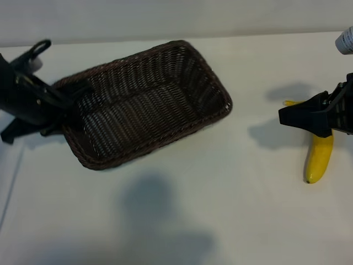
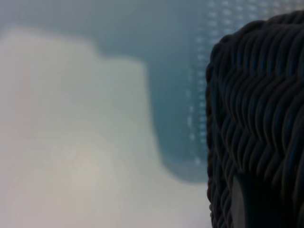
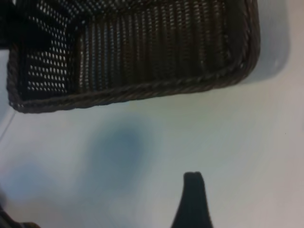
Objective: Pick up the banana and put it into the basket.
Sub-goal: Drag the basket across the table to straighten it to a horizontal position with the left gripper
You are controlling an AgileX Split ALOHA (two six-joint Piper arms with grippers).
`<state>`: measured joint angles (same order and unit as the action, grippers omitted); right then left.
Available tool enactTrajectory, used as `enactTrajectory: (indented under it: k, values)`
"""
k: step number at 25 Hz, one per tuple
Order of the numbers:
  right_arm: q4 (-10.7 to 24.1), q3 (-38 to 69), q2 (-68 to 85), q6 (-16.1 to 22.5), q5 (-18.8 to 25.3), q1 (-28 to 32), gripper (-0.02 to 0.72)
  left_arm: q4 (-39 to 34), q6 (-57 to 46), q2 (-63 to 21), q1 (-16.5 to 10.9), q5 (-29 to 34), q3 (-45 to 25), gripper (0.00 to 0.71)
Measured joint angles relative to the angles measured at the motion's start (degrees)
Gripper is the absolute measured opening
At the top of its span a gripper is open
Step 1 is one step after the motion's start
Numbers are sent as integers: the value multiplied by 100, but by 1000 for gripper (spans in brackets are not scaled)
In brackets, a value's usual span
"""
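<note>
The dark brown woven basket (image 1: 146, 102) lies empty at the middle left of the white table, slightly turned. My left gripper (image 1: 65, 109) is shut on its left rim, one finger inside and one outside; the right third of the left wrist view is filled by wicker (image 2: 256, 118) pressed close. The yellow banana (image 1: 319, 160) lies at the far right, its upper half hidden under my right gripper (image 1: 287, 117). That gripper hovers over it, open and holding nothing. In the right wrist view one dark finger (image 3: 192, 202) shows over bare table, with the basket (image 3: 142, 90) beyond; the banana is out of that view.
A white and grey part of the right arm shows at the right edge. The table's far edge (image 1: 231, 34) runs along the back. Bare tabletop (image 1: 220, 210) stretches between the basket and the banana and across the front.
</note>
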<state>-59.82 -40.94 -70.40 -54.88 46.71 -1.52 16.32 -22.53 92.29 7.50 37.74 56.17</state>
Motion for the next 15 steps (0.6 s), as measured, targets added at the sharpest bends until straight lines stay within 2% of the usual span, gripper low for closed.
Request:
enactTrajectory:
  k: [8,15]
  values:
    - [0,0,0,0,0,0,578,613,1888,236,0,761,943,156]
    - [0,0,0,0,0,0,578,802,2767,879,0,1321,1479,156]
